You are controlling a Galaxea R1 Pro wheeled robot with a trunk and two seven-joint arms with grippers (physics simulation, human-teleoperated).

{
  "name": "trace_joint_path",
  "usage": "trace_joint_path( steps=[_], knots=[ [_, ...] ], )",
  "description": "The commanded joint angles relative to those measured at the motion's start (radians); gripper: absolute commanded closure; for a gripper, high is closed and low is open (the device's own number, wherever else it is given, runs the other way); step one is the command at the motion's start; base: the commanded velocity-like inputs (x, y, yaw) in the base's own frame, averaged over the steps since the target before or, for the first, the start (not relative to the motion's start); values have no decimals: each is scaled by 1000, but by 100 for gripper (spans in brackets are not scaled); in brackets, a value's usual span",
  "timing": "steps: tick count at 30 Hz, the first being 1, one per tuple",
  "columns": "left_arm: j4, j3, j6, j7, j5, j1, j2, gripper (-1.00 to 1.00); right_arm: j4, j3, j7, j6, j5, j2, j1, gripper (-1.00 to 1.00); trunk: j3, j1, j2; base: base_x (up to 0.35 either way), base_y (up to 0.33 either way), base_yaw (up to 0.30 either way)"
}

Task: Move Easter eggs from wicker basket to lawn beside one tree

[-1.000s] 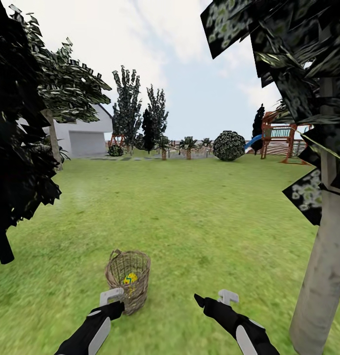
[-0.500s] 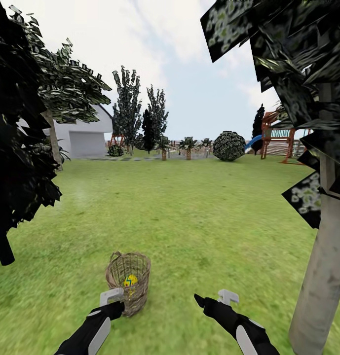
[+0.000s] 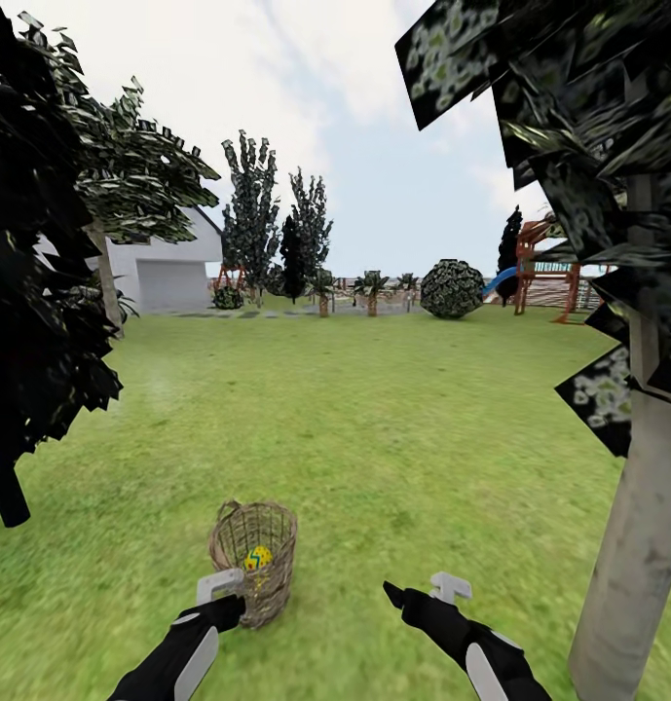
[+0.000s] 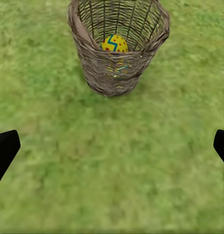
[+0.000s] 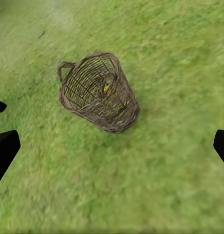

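The wicker basket (image 3: pixel 254 562) stands upright on the lawn (image 3: pixel 374 428) just ahead of my left gripper (image 3: pixel 221 588). One yellow Easter egg (image 3: pixel 258 558) with red dots shows inside it. In the left wrist view the basket (image 4: pixel 118 48) holds that egg (image 4: pixel 114 43), and more coloured bits show through the weave below it. The left gripper (image 4: pixel 112 148) is open and empty, short of the basket. My right gripper (image 3: pixel 420 588) is open and empty too, with the basket (image 5: pixel 98 92) off to its left. A pale grey tree (image 3: pixel 625 545) trunk rises at the right.
A dark tree (image 3: pixel 33 292) with a thin black trunk stands at the left. Far off are a white garage (image 3: pixel 165 273), more trees, a round bush (image 3: pixel 452 288) and a playset (image 3: pixel 549 268). Open grass lies between basket and grey trunk.
The whole head view has shifted a little: basket and grey trunk sit slightly lower, so the camera has crept upward. Both arms hold the same pose.
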Motion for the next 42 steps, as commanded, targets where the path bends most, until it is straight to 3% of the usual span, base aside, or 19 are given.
trace_joint_path(
  steps=[1, 12, 42],
  knots=[
    [-2, -7, 4, 9, 10, -1, 1, -100, -1, -1, 0, 6, -6, 0, -1, -100, 2, -4, 6, 0, 0, 0],
    [-3, -7, 2, 10, 10, -1, 1, -100, 15, -5, -1, 10, -6, 0, -1, -100, 36, -46, 83, 0, 0, 0],
    [-15, -6, -9, -1, 10, 2, 7, -100, 20, -3, -1, 7, -6, 0, -1, -100, 25, -46, 83, 0, 13, 0]
  ],
)
